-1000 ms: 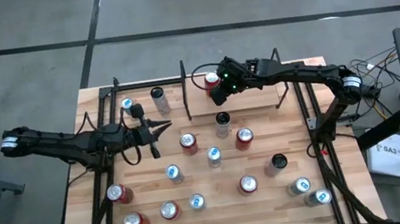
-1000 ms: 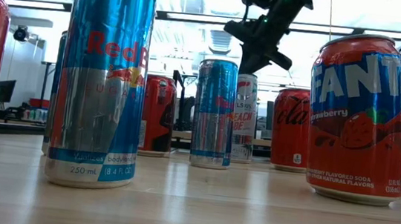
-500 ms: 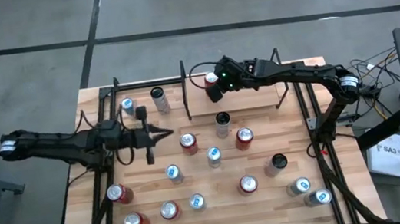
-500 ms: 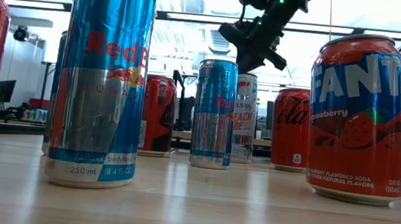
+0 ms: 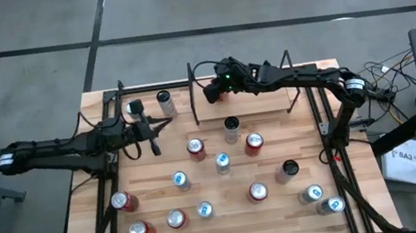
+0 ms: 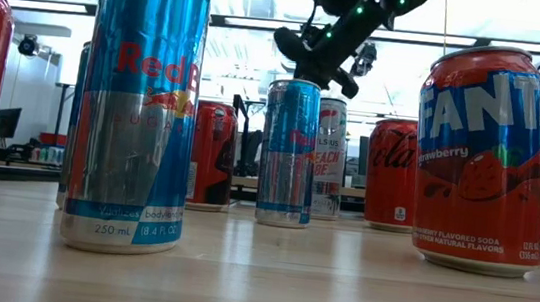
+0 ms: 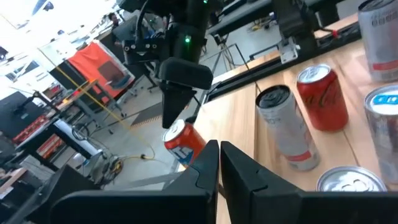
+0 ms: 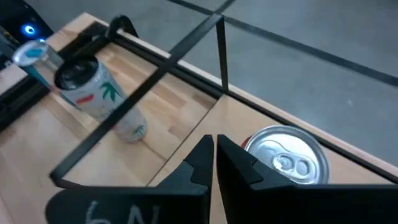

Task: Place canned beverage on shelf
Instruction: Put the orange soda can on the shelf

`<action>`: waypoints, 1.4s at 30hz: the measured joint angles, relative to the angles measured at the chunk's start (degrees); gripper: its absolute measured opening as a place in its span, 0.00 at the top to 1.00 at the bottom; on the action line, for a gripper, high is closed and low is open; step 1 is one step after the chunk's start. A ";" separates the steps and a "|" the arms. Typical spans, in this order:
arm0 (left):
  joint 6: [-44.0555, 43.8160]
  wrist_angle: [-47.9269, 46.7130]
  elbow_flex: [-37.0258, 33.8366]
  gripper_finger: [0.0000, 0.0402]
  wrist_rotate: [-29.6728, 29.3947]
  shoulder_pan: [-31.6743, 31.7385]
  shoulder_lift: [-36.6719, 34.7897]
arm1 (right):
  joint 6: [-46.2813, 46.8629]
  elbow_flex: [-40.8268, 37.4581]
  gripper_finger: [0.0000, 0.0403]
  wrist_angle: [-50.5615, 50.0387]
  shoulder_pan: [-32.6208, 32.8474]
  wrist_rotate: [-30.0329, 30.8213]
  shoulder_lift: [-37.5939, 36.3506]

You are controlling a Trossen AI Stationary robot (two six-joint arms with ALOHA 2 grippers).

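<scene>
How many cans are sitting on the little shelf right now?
1. A red can with a silver top stands near the shelf's left end, close to the right arm's closed fingers. That arm covers part of the shelf from above, so another might be hidden.

Overhead lighting is even and diffuse; the worktop is evenly lit, with only short, soft shadows beside the cans. In the low view, bright ceiling light behind washes out the background; the nearest blue can shows vertical glare streaks. The left wrist view's background is overexposed and slightly blurred. In the right wrist view the claw close to the lens is soft.
</scene>
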 joint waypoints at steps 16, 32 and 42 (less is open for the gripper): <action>-0.31 0.03 -0.18 1.00 0.03 1.67 0.76 | 0.36 0.00 0.98 0.11 0.00 0.98 1.92; -0.31 0.25 -0.18 1.00 0.05 1.74 0.79 | -0.01 0.00 0.98 -0.82 -1.38 3.93 1.62; -0.34 0.67 -0.18 1.00 0.05 1.74 0.83 | 0.13 0.00 0.98 -0.82 0.14 4.02 3.66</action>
